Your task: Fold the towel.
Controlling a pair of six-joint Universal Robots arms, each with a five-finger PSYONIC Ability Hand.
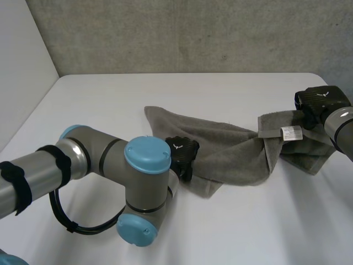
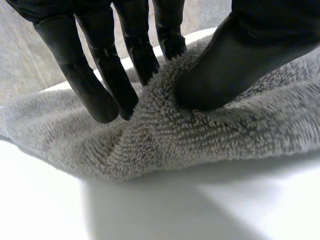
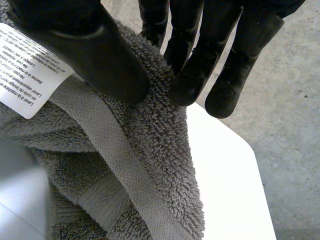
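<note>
Towel (image 1: 231, 146), grey, lay rumpled on white table (image 1: 110, 110), right of middle. Left hand (image 1: 182, 153) pinched raised fold at its left end between thumb and fingers. Right hand (image 1: 317, 105) pinched lifted hemmed edge beside care label (image 1: 291, 133).

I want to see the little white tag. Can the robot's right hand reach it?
Probably yes. The right hand pinches the towel right beside the tag; nothing lies between them, though it might need to loosen its grip.
</note>
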